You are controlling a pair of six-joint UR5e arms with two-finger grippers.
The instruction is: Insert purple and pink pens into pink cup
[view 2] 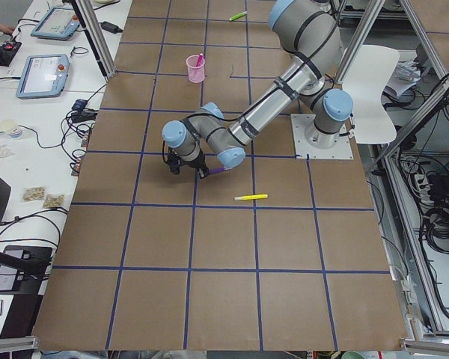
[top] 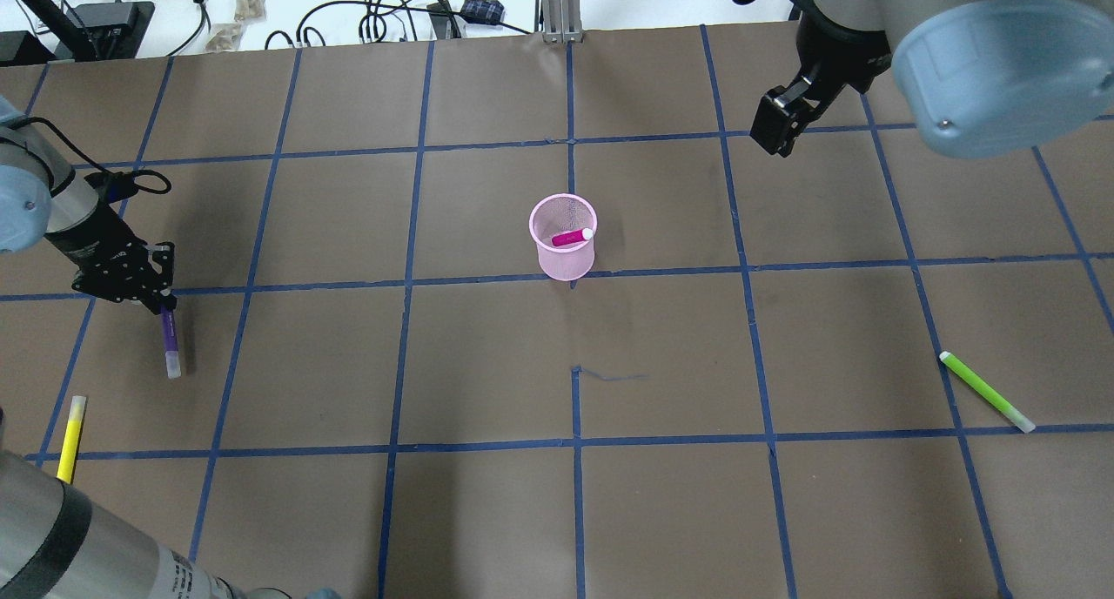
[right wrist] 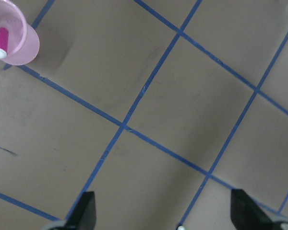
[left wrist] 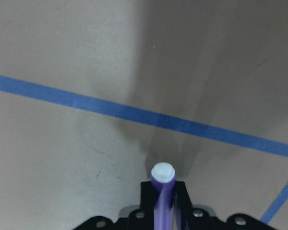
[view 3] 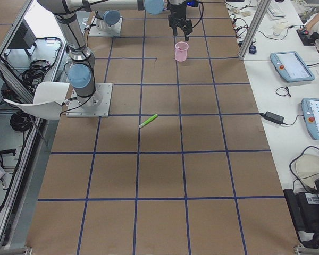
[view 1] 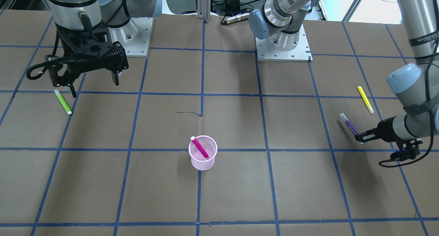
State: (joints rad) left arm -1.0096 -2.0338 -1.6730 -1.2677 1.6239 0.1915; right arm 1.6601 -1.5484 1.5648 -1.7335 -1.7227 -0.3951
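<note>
The pink mesh cup (view 1: 202,164) stands upright near the table's middle, also in the overhead view (top: 566,265). The pink pen (view 1: 199,147) leans inside it, white cap up (top: 572,237). My left gripper (view 1: 362,137) is shut on one end of the purple pen (view 1: 349,123), low over the table far out on my left (top: 171,342). The left wrist view shows the purple pen (left wrist: 162,196) between the fingers, white cap pointing away. My right gripper (view 1: 94,86) is open and empty, raised well away from the cup (right wrist: 26,48).
A green pen (view 1: 63,102) lies on the table to the right of my right gripper, also seen in the overhead view (top: 986,392). A yellow pen (view 1: 365,99) lies near my left arm (top: 70,426). Blue tape lines grid the brown table.
</note>
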